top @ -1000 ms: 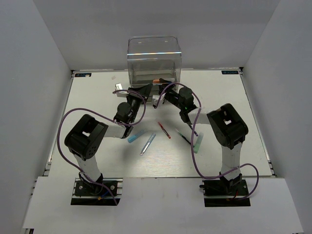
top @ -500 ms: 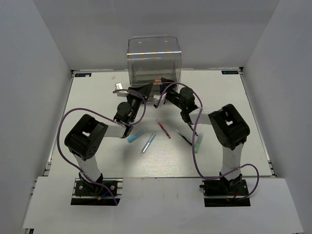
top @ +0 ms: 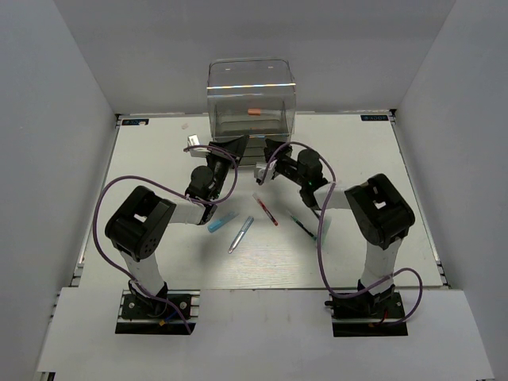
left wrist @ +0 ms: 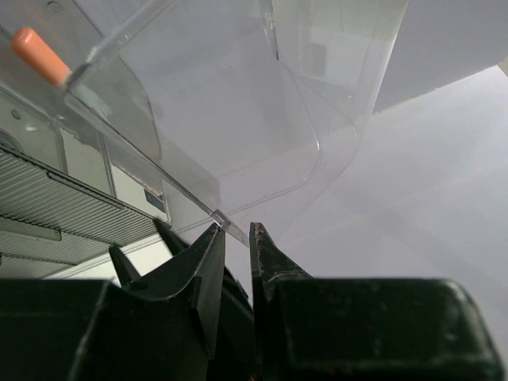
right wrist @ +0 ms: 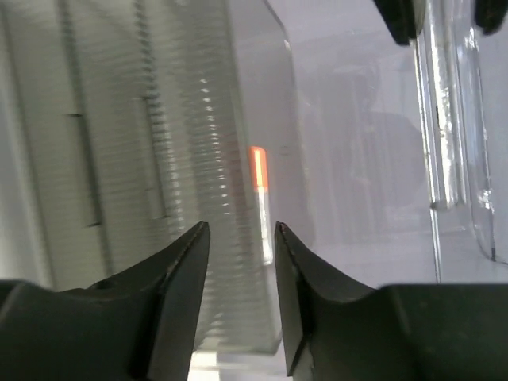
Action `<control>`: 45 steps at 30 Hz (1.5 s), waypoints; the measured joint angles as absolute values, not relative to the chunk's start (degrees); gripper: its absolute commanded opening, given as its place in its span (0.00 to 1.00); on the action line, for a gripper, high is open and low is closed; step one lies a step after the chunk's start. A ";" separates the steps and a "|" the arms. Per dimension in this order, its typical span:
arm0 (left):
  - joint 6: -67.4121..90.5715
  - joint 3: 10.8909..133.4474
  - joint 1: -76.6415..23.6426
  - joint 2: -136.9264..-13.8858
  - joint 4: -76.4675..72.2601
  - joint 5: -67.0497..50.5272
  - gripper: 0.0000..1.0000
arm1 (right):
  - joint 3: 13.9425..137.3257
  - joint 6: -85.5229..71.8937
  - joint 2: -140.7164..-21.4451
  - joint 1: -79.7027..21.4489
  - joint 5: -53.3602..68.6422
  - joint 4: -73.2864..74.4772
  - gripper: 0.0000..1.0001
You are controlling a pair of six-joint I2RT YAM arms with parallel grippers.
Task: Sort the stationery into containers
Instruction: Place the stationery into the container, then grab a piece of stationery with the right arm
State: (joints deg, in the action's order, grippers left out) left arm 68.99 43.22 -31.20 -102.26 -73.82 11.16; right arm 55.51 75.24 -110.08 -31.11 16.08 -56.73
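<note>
Left jaws pinch the clear tray [left wrist: 238, 135] to hold it open. Right jaws, spread and empty, face the orange marker [right wrist: 258, 169] inside.

One drawer unit [top: 251, 99] was present. Three markers: orange marker [top: 255, 112], blue marker [top: 223, 221], mint-green marker [top: 325, 229]. Three pens: red pen [top: 266, 211], dark pen [top: 299, 225], silvery-blue pen [top: 240, 234].

drawer unit [top: 238, 87]: clear, upright | orange marker [top: 254, 112]: inside | red pen [top: 267, 211]: lying flat outside
</note>
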 measured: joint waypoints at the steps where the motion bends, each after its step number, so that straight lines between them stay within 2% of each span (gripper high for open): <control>1: 68.99 43.22 -31.20 -102.26 -73.82 11.16 0.31 | 54.06 74.81 -109.10 -31.14 16.97 -56.60 0.43; 11: 68.99 43.22 -31.20 -102.26 -73.80 11.16 0.31 | 43.57 70.52 -96.66 -31.14 23.79 -53.95 0.43; 12: 68.99 43.24 -31.20 -102.26 -73.82 11.16 0.31 | 42.98 69.47 -94.94 -31.11 24.40 -51.90 0.46; 19: 69.01 43.24 -31.20 -102.26 -73.80 11.16 0.31 | 44.03 65.71 -80.31 -28.77 34.02 -24.69 0.65; 21: 68.99 43.22 -31.20 -102.26 -73.80 11.16 0.31 | 46.44 69.38 -77.95 -27.73 37.43 -13.72 0.66; 27: 68.99 43.22 -31.20 -102.26 -73.80 11.16 0.31 | 58.72 91.53 -79.61 -23.94 43.24 28.95 0.65; 31: 68.99 43.22 -31.20 -102.26 -73.80 11.16 0.31 | 63.61 103.92 -84.58 -21.80 42.04 48.80 0.61; 38: 68.99 43.22 -31.20 -102.26 -73.80 11.22 0.31 | 61.98 111.55 -85.65 -19.44 35.66 64.27 0.54; 45: 68.99 43.22 -31.20 -102.26 -73.80 11.27 0.31 | 58.17 112.99 -84.47 -18.98 29.08 68.05 0.50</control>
State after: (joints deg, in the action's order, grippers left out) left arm 68.99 43.22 -31.20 -102.26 -73.80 11.27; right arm 58.17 112.99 -84.47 -18.98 29.08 68.05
